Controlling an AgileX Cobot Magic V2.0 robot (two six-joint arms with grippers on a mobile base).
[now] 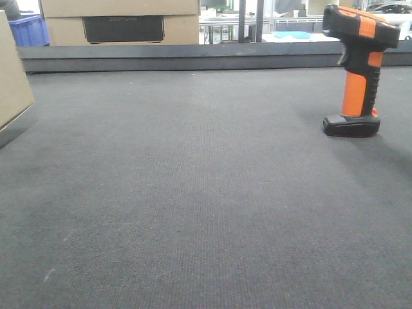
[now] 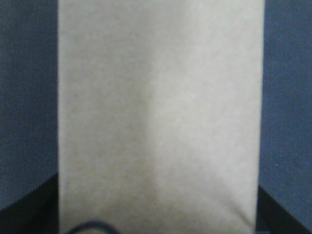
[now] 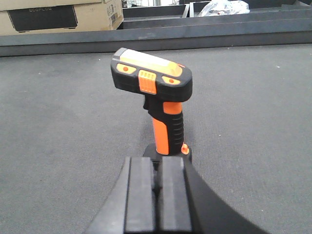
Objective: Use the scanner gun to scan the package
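Observation:
The scanner gun (image 1: 357, 71) stands upright on its flat black foot at the right of the dark mat, black head on top, orange shaft below. In the right wrist view the scanner gun (image 3: 163, 105) is just ahead of my right gripper (image 3: 157, 161), whose pads sit together with nothing between them, a little short of the foot. The package (image 1: 13, 71), plain tan cardboard, shows at the left edge of the front view. In the left wrist view the package (image 2: 156, 107) fills the frame, blurred and very close. Dark finger shapes (image 2: 22, 209) show only in the bottom corners, one on either side of it.
A cardboard box printed with a large black rectangle (image 1: 122, 22) stands behind the raised black rail (image 1: 193, 56) at the back. A blue bin (image 1: 29, 29) is beside it at the back left. The dark mat (image 1: 193, 193) covers the table.

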